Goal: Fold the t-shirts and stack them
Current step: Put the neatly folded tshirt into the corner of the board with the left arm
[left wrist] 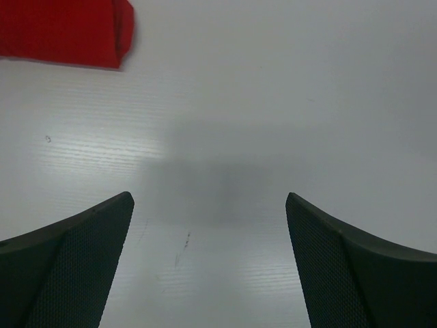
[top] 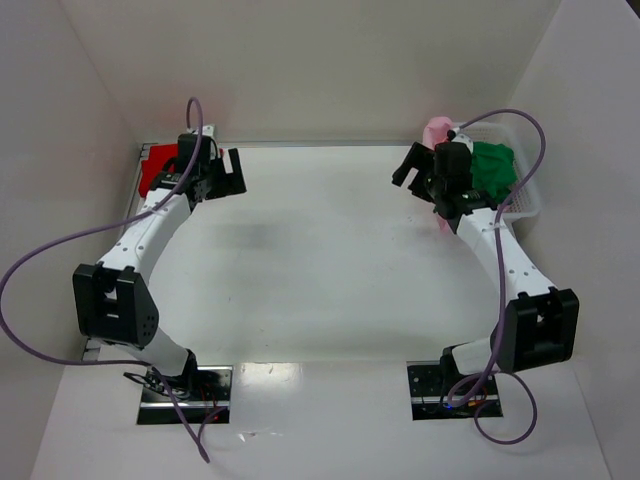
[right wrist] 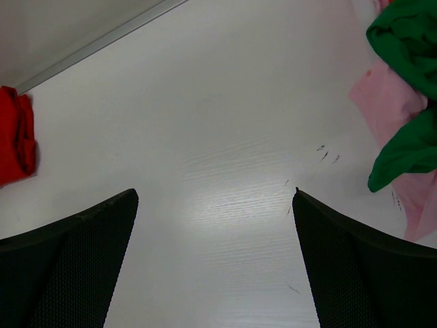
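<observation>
Left gripper [left wrist: 209, 198] and right gripper [right wrist: 215, 193] spread wide, empty; red t-shirt [left wrist: 65, 31] looks folded, so fetching the green t-shirt [right wrist: 406, 41] right of the right gripper's jaws seems next.

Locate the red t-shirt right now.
Top view: the red t-shirt lies at the far-left corner of the table, just left of the left gripper.

White matte table [top: 320, 260], a few small dark scuffs on the right half. Far-left corner: 1 bright red folded cloth t-shirt [top: 155, 172] lying flat. Far-right edge: 1 white plastic lattice basket [top: 530, 205] standing on the table. 1 pale pink cloth t-shirt [right wrist: 386, 96] lies crumpled over the left rim of the basket, with 1 dark green cloth t-shirt [right wrist: 410, 41] draped over it.
</observation>
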Robot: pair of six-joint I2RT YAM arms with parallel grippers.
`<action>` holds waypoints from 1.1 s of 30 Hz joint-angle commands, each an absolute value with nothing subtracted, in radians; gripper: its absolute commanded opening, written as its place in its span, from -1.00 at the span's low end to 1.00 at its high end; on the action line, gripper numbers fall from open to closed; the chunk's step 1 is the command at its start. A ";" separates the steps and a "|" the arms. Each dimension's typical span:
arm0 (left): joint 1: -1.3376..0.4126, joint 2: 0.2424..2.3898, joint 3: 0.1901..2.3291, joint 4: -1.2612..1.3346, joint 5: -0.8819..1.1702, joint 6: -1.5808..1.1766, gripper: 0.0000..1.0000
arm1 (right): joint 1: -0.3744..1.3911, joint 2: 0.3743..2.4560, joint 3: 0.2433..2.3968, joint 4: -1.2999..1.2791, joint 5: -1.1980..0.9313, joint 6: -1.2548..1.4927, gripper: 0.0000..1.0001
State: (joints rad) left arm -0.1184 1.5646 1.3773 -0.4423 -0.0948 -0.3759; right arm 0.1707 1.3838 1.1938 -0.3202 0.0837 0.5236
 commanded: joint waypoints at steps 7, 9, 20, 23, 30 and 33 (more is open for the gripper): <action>-0.130 1.542 1.396 -0.439 -0.064 -0.351 1.00 | 0.124 1.408 1.220 -0.328 0.126 0.474 0.98; -0.130 1.530 1.382 -0.439 -0.064 -0.331 1.00 | 0.115 1.408 1.229 -0.328 0.126 0.463 0.98; -0.130 1.497 1.399 -0.439 0.006 -0.310 1.00 | 0.115 1.373 1.247 -0.319 0.117 0.454 0.98; -0.130 1.477 1.390 -0.439 -0.014 -0.310 1.00 | 0.106 1.373 1.247 -0.310 0.117 0.454 0.98; -0.130 1.468 1.371 -0.448 -0.037 -0.301 1.00 | 0.106 1.352 1.247 -0.328 0.155 0.442 0.98; -0.130 1.468 1.371 -0.448 -0.046 -0.301 1.00 | 0.106 1.330 1.238 -0.328 0.166 0.433 0.98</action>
State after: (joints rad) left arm -0.1337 1.5017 1.3781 -0.4503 -0.0315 -0.3176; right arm 0.1139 1.3907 1.1969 -0.3302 0.1249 0.4545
